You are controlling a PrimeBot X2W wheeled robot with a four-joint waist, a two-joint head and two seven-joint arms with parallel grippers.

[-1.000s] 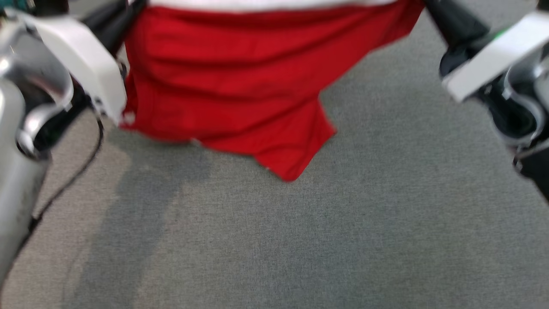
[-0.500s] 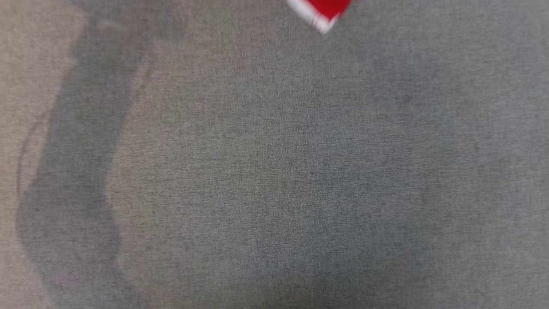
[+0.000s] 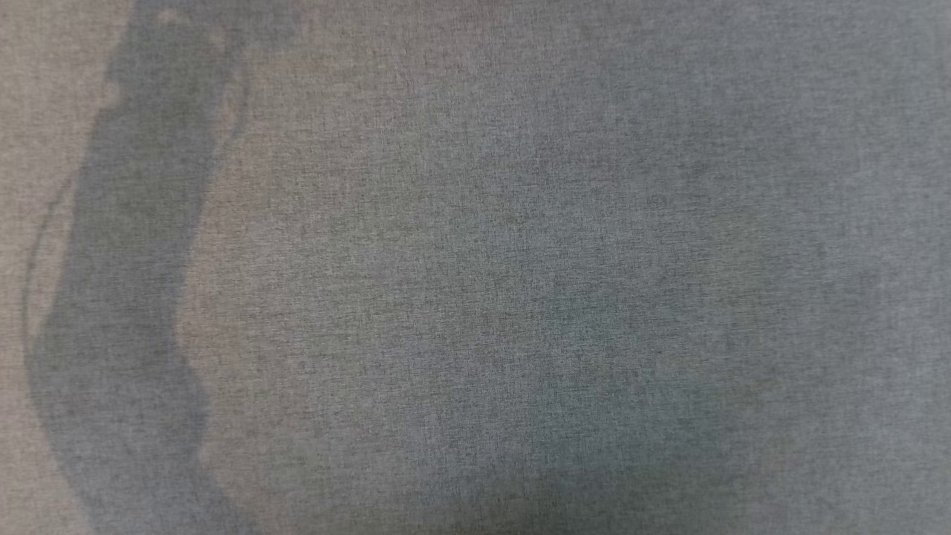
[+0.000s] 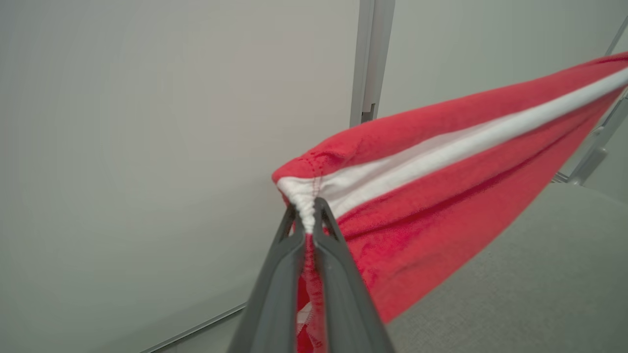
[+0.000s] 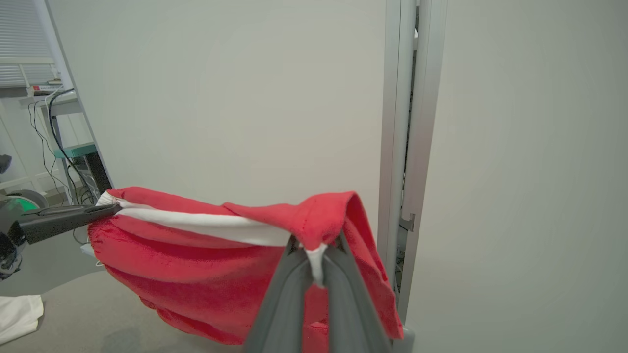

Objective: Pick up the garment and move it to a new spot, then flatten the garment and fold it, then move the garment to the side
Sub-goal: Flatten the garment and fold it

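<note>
The red garment (image 5: 196,264) hangs stretched between both grippers, over the grey surface (image 4: 539,274) and in front of a pale wall (image 4: 147,122). Its white band (image 4: 441,152) runs taut from one gripper to the other. The left gripper (image 4: 308,218) is clamped narrow on one gathered end of the band. The right gripper (image 5: 316,252) is clamped narrow on the opposite end, fabric bunched between its fingers. A white cloth (image 5: 17,316) lies on the surface, apart from the garment.

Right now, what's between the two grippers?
The red garment, its white band running from the left gripper to the right gripper, in the right wrist view.
</note>
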